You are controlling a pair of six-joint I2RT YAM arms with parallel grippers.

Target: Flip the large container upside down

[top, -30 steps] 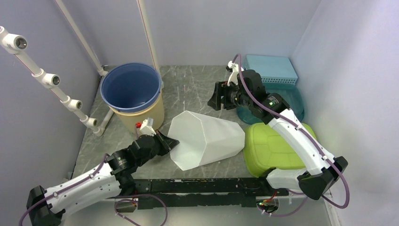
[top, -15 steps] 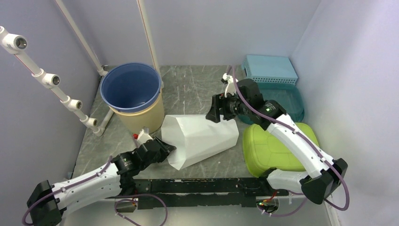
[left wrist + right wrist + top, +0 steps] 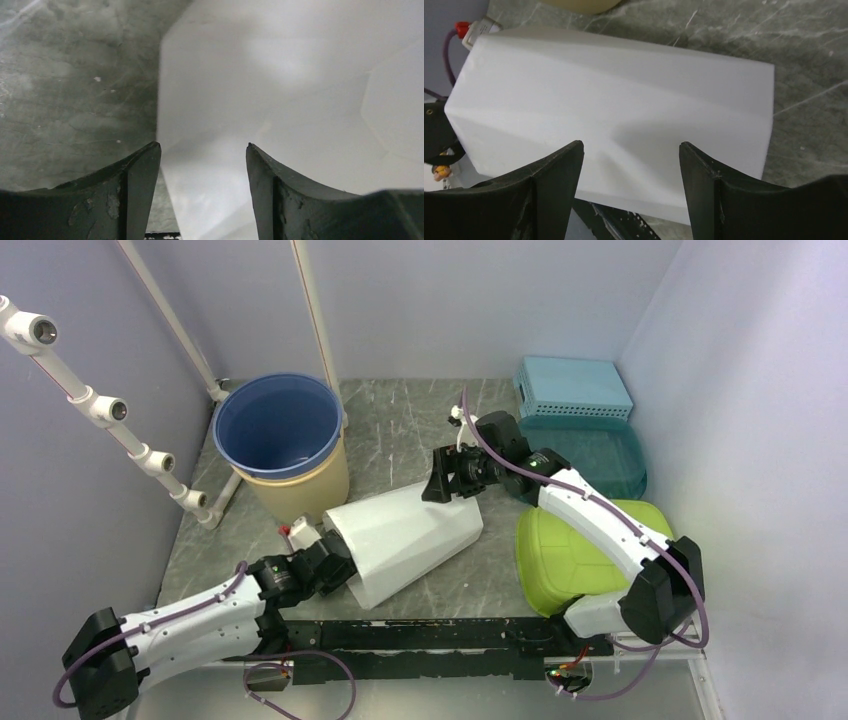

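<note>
Container (image 3: 614, 110): white, faceted, lying on its side.
Right pincer (image 3: 630, 150): fingers spread apart, the container's flank showing between them.
Bench (image 3: 744, 35): grey marbled, visible past the container's top and right edges.

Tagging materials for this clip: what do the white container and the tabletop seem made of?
White container: probably matte plastic; smooth opaque facets, crisp creases, no glare.
Tabletop: grey marble-look stone or laminate, cannot tell which; pale veins, slight sheen.
</note>
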